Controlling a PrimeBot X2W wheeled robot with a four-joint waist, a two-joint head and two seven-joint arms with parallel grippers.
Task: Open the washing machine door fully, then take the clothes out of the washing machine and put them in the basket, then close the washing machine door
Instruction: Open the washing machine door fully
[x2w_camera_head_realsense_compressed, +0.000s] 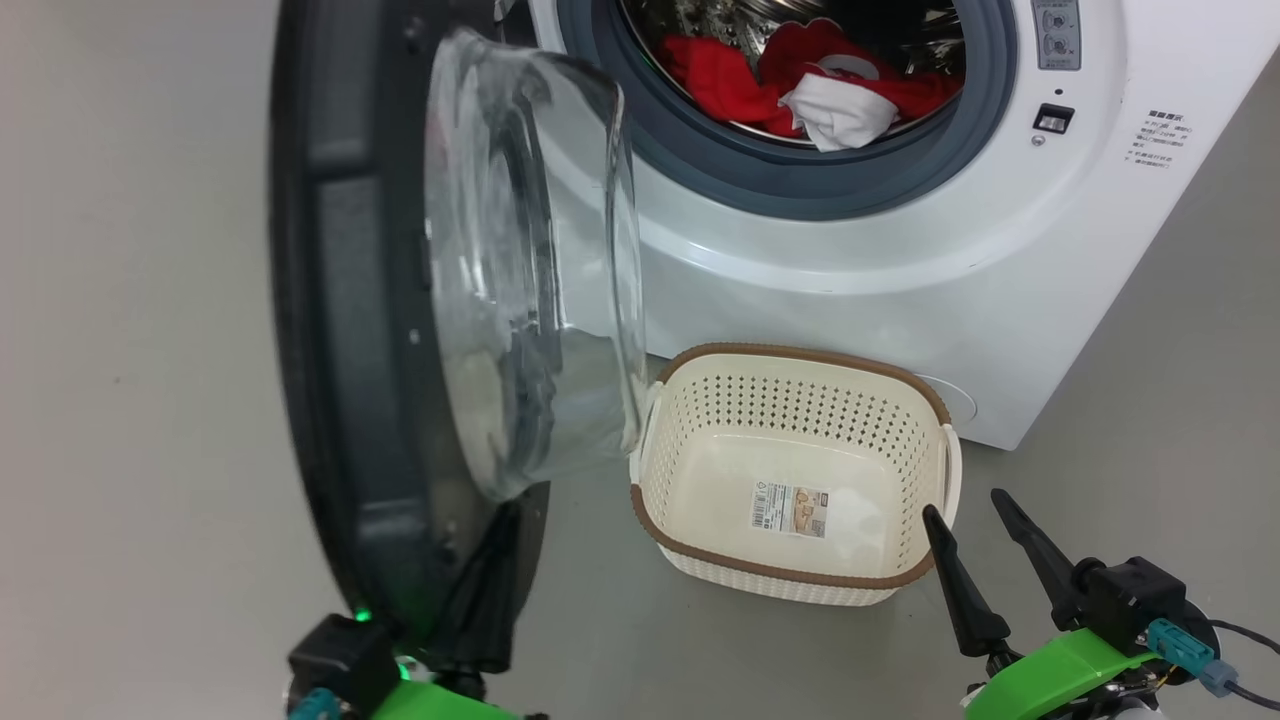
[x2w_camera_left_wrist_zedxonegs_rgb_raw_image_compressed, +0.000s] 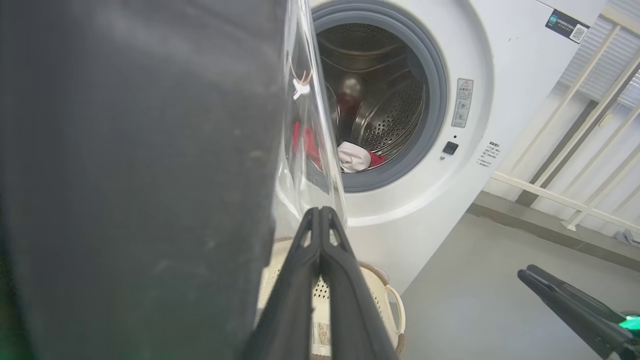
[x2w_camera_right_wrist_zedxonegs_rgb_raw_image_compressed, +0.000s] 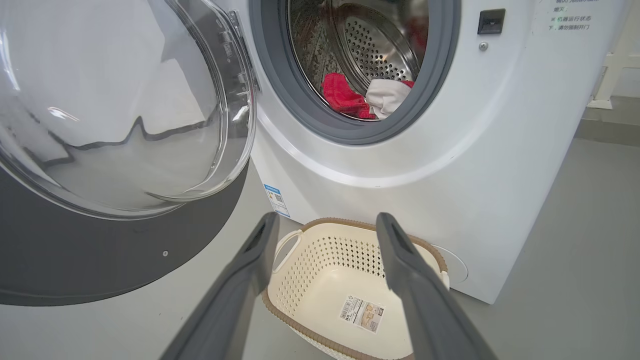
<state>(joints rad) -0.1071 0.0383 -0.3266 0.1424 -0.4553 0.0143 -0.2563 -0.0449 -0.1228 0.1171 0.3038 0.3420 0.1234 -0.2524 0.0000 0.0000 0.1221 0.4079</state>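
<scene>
Washing machine door (x2w_camera_head_realsense_compressed: 340, 330): it stands open on the robot's left side of the opening. In the head view it is seen almost from its edge, the black rim to the left.
Glass window (x2w_camera_head_realsense_compressed: 530, 270): the clear bowl bulges from the rim toward the machine, and its lower edge hangs just beside the basket.
Washing machine (x2w_camera_head_realsense_compressed: 900, 250): white, with the grey rubber ring (x2w_camera_head_realsense_compressed: 800, 190) and the steel drum (x2w_camera_right_wrist_zedxonegs_rgb_raw_image_compressed: 380, 40) open to view.
Clothes (x2w_camera_head_realsense_compressed: 800, 85): red pieces with a white part, lying in the bottom of the drum, at the front, behind the rubber ring.
Basket (x2w_camera_head_realsense_compressed: 800, 355): it stands on the grey floor (x2w_camera_head_realsense_compressed: 130, 400) just before the machine, below the opening, with a label sticker (x2w_camera_head_realsense_compressed: 790, 508) on its bottom.
Left gripper (x2w_camera_left_wrist_zedxonegs_rgb_raw_image_compressed: 320, 215): its two fingers are pressed together, with nothing between them. The tips are close to the lower edge of the glass window; whether they touch the door cannot be told.
Right gripper (x2w_camera_head_realsense_compressed: 963, 505): its fingers stand wide apart and hold nothing. It hovers near the basket's right corner, pointing toward the machine.
</scene>
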